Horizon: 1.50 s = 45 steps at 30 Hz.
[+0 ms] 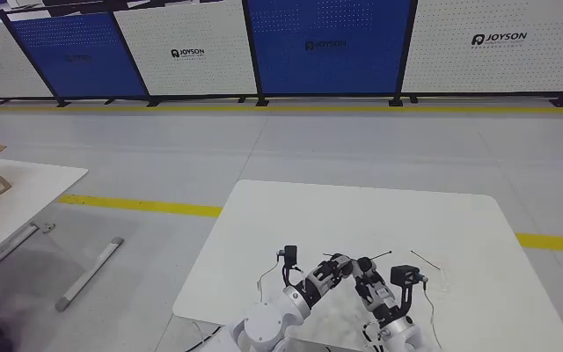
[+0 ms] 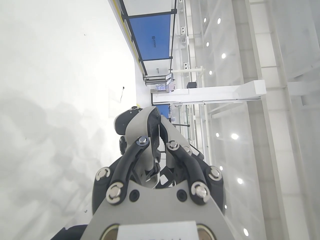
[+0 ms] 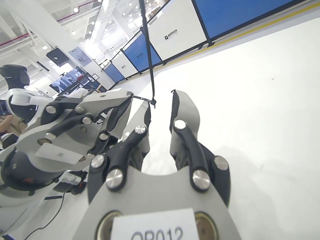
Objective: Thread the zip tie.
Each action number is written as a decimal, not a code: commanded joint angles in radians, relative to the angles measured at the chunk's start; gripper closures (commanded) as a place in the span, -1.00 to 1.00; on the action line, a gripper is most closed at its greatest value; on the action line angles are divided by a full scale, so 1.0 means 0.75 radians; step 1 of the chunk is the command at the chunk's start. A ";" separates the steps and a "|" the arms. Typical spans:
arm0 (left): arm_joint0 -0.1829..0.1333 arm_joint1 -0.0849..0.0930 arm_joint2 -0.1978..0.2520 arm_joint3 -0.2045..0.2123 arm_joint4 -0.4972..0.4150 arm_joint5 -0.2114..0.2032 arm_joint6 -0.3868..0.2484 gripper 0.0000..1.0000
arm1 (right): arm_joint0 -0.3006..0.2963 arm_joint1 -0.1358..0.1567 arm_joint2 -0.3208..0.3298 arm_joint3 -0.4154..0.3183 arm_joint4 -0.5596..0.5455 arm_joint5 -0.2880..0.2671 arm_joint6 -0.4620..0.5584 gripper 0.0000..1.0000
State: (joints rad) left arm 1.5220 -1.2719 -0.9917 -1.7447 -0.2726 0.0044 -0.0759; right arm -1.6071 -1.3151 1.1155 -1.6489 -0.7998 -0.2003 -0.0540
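A black zip tie (image 3: 146, 33) is held above the white table (image 1: 352, 211). In the right wrist view its long strap runs up from a small junction (image 3: 153, 102), and a short stretch leads sideways into my left gripper (image 3: 125, 103), which is shut on it. The left wrist view shows that gripper (image 2: 157, 126) with its pads pressed together. My right gripper (image 3: 162, 102) is open, and the junction sits just off one of its fingertips (image 3: 149, 109), untouched by the pads. In the top view the two grippers (image 1: 339, 264) (image 1: 359, 268) meet around the middle of the table, with the tie (image 1: 374, 258) sticking out to the right.
A second black zip tie (image 1: 426, 260) lies loose on the table to the right of the grippers, also seen in the left wrist view (image 2: 122, 94). Another white table (image 1: 35, 189) stands at the far left. Blue and white panels line the back.
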 commanded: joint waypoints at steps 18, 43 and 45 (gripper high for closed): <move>-0.010 -0.001 0.010 0.014 0.008 0.014 -0.001 1.00 | 0.014 -0.002 -0.005 0.015 -0.007 0.016 0.005 0.88; 0.004 0.001 0.007 0.015 0.002 -0.083 -0.035 1.00 | 0.019 -0.003 -0.014 0.032 -0.028 0.020 0.004 1.00; 0.003 0.001 0.005 0.019 0.001 -0.079 -0.019 1.00 | 0.019 -0.002 -0.014 0.032 -0.026 0.016 0.007 1.00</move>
State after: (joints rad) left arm 1.5248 -1.2709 -0.9874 -1.7325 -0.2712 -0.0574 -0.0977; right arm -1.5929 -1.3171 1.1048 -1.6248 -0.8206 -0.1869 -0.0502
